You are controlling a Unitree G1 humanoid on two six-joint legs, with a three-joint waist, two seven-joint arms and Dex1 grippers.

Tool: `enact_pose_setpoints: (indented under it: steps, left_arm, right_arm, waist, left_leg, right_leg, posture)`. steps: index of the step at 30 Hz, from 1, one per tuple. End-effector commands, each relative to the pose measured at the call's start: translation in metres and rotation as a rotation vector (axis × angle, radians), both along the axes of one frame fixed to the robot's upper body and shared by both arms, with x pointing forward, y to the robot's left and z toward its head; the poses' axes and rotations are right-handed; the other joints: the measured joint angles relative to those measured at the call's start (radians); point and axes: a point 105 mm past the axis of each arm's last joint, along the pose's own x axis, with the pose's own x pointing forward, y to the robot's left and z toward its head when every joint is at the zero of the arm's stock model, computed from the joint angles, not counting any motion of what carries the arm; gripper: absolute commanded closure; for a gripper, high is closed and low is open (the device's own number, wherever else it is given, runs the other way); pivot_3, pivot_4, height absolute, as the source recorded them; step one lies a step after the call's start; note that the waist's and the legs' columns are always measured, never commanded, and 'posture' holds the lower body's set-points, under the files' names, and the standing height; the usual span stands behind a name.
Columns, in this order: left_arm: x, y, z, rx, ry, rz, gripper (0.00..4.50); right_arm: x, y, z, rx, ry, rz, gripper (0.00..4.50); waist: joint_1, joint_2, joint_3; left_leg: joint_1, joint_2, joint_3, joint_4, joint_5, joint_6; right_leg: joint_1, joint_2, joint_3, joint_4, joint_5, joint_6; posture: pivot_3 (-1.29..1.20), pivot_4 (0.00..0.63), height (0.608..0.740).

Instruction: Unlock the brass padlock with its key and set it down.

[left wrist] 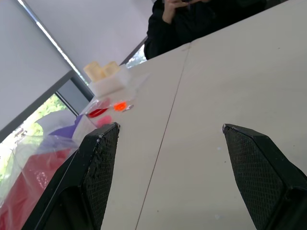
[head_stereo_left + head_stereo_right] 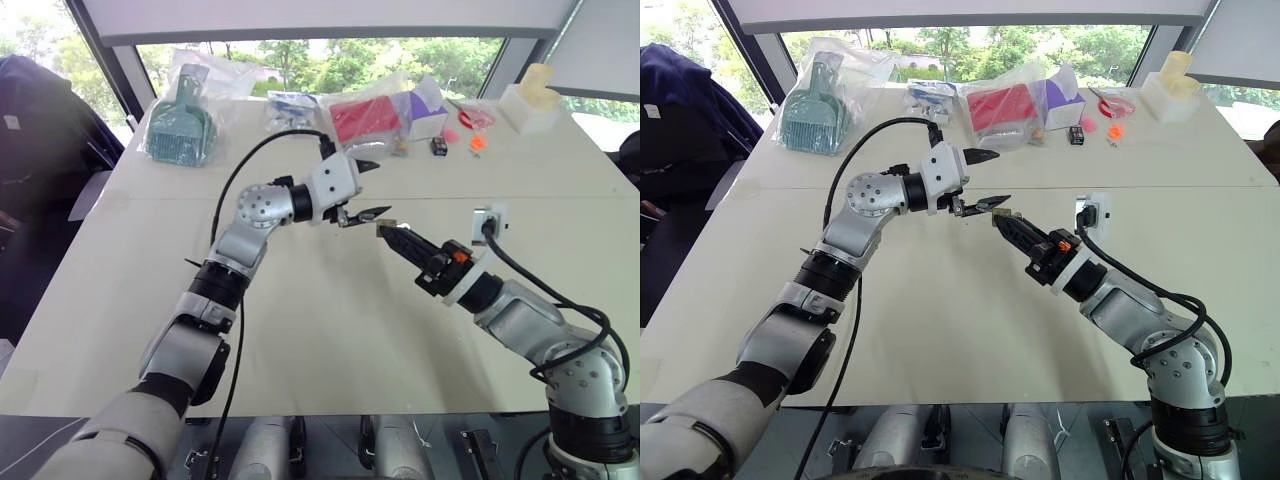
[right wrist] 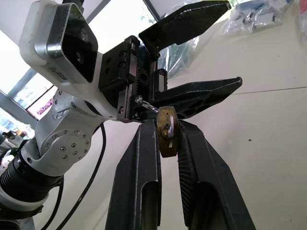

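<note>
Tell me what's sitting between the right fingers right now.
The brass padlock, pinched between the right gripper fingers, its silvery shackle pointing away from the open left gripper. The fingers cover the lock's sides; I cannot make out a key.

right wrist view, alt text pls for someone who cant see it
The right gripper pinches a small brass padlock above a pale table. The left gripper, open, hangs just beyond it, a thin metal piece reaching toward the padlock.

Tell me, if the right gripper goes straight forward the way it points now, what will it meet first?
Probably the left gripper. The right gripper, shut on the brass padlock, points at the left gripper's lower finger, which sits just beyond the padlock; depth is hard to judge.
</note>
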Motion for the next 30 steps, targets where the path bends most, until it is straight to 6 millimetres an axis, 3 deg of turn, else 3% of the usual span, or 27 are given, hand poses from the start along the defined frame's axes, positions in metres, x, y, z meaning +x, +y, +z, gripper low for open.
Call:
enact_pose_setpoints:
  steps: [1, 5, 9, 12, 18, 21, 24, 30]
  left_arm:
    - [0.000, 0.006, -0.006, 0.064, -0.002, 0.009, 0.95]
    - [0.015, 0.032, -0.029, 0.170, 0.097, 0.115, 0.95]
    - [0.020, 0.075, -0.059, 0.283, 0.263, 0.214, 0.95]
    - [0.007, 0.096, -0.069, 0.313, 0.386, 0.201, 0.95]
    - [-0.045, 0.103, -0.061, 0.237, 0.599, 0.036, 0.95]
    - [-0.059, 0.104, -0.060, 0.214, 0.654, 0.019, 0.95]
    - [-0.068, 0.105, -0.062, 0.198, 0.693, 0.025, 0.90]
    - [-0.075, 0.105, -0.067, 0.172, 0.727, 0.050, 0.90]
  right_arm:
    - [-0.002, 0.001, 0.011, 0.019, -0.038, 0.005, 4.50]
    - [-0.001, 0.001, 0.008, 0.059, -0.009, -0.006, 4.50]
    - [0.005, 0.008, -0.013, 0.084, 0.108, -0.007, 4.50]
    - [0.013, 0.014, -0.034, 0.079, 0.222, -0.004, 4.50]
    - [0.036, 0.015, -0.066, 0.055, 0.406, -0.029, 4.50]
    - [0.042, 0.013, -0.074, 0.018, 0.442, -0.026, 4.50]
    - [0.046, 0.009, -0.079, -0.021, 0.464, -0.022, 3.20]
    - [0.045, -0.010, -0.081, -0.157, 0.437, -0.033, 0.07]
  waist:
    - [-0.001, 0.000, 0.000]
    - [-0.002, 0.000, 0.000]
    - [-0.005, 0.000, 0.000]
    - [-0.007, 0.000, 0.000]
    - [-0.005, 0.001, 0.000]
    - [-0.006, 0.001, 0.000]
    - [-0.010, 0.001, 0.000]
    - [-0.005, 0.001, 0.000]
  left_leg:
    - [0.000, 0.000, 0.000, 0.000, 0.000, 0.000]
    - [0.000, 0.000, 0.000, 0.000, 0.000, 0.000]
    - [0.000, 0.001, 0.000, 0.000, 0.000, 0.000]
    - [0.000, 0.001, 0.000, -0.001, 0.000, 0.000]
    - [-0.001, 0.000, 0.000, 0.000, 0.004, -0.008]
    - [-0.001, 0.000, 0.000, -0.001, 0.004, -0.008]
    - [-0.001, 0.000, 0.000, -0.001, 0.004, -0.008]
    - [0.000, 0.000, 0.000, -0.001, 0.004, -0.008]
  right_leg:
    - [0.000, 0.000, 0.000, 0.000, 0.000, 0.000]
    - [0.000, 0.000, 0.000, 0.000, 0.000, 0.000]
    - [-0.001, 0.001, 0.000, 0.001, 0.000, 0.000]
    - [-0.001, 0.000, 0.000, 0.001, 0.000, 0.000]
    - [-0.002, 0.000, 0.000, 0.001, -0.002, -0.004]
    - [-0.002, 0.000, 0.000, 0.001, -0.002, -0.004]
    - [-0.002, 0.000, 0.000, 0.001, -0.002, -0.003]
    - [-0.001, 0.001, 0.000, 0.001, -0.002, -0.003]
  posture:
    - [0.00, 0.150, 0.735]
    - [0.00, 0.150, 0.735]
    - [0.00, 0.150, 0.735]
    - [0.00, 0.150, 0.735]
    - [0.00, 0.150, 0.735]
    - [0.00, 0.150, 0.735]
    - [0.00, 0.150, 0.735]
    - [0.00, 0.150, 0.735]
